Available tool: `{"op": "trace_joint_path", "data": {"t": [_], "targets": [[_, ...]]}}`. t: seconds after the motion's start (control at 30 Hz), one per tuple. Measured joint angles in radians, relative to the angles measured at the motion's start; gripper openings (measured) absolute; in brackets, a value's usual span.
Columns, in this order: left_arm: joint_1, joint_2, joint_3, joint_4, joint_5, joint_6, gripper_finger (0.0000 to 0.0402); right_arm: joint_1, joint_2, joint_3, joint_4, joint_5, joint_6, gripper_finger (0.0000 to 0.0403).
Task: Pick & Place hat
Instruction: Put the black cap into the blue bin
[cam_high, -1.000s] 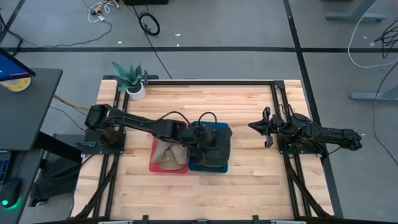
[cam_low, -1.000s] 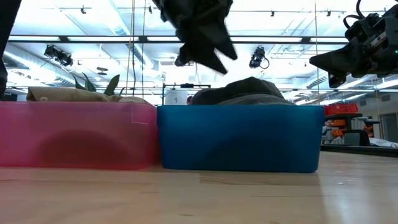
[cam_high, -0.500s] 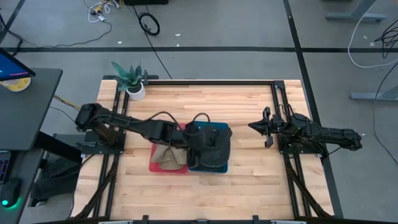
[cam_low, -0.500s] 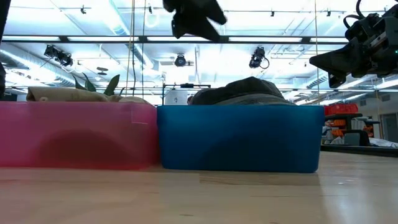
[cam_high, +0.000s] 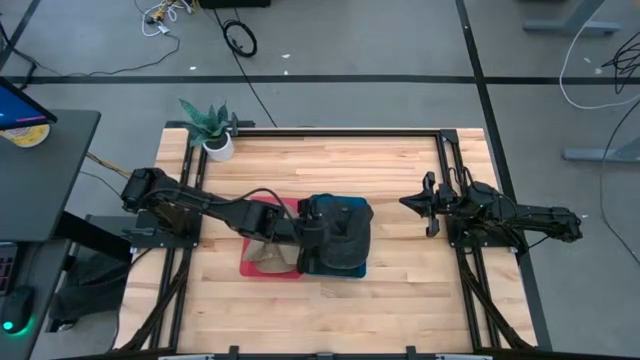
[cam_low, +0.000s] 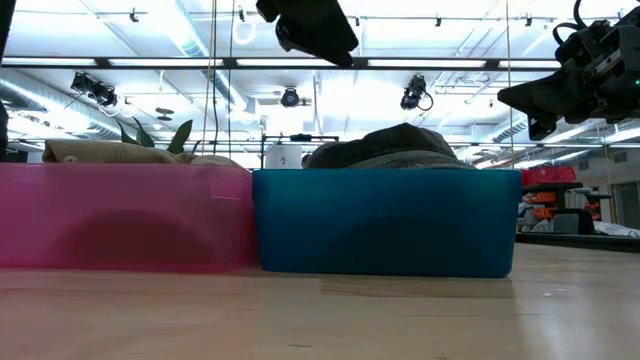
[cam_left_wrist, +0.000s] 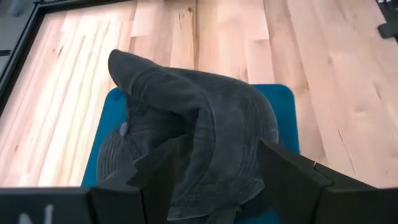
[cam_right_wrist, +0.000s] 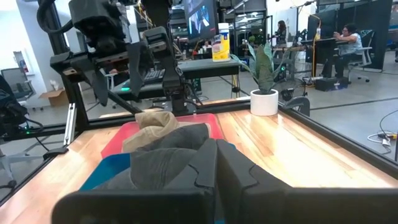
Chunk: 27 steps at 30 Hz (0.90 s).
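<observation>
On the wooden desk (cam_high: 400, 290) the grey hat (cam_high: 345, 235) now lies in the blue bin (cam_high: 352, 268); the left end effector (cam_left_wrist: 214, 180), wide and empty, has risen above it, so placing looks done. The right end effector (cam_high: 428, 205) waits closed at the side.

In the low view the blue bin (cam_low: 385, 222) wall hides all but the dark hat (cam_low: 395, 147) crown.

Robotics lab: desks (cam_right_wrist: 323, 65), monitors (cam_right_wrist: 200, 18).

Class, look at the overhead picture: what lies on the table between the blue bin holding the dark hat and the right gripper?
Nothing: in the high view only bare wooden table separates the blue bin from the right gripper.
</observation>
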Motion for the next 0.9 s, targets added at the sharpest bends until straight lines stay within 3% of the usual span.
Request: {"op": "trace_joint_path", "data": {"t": [0.3,0.73,0.9], "targets": [[0.041,-0.057,-0.111,0.063,0.000,0.004,0.0225,0.000,0.000,0.000,0.001,0.000,0.000,0.0009],[0.080,-0.423,-0.581,0.404,0.010,0.014,0.0225,0.000,0.000,0.000,0.099,0.000,0.173,0.0009],[0.084,-0.571,-0.759,0.526,-0.013,-0.009,0.0225,0.000,0.000,0.000,0.160,-0.009,0.159,0.0009]]}}
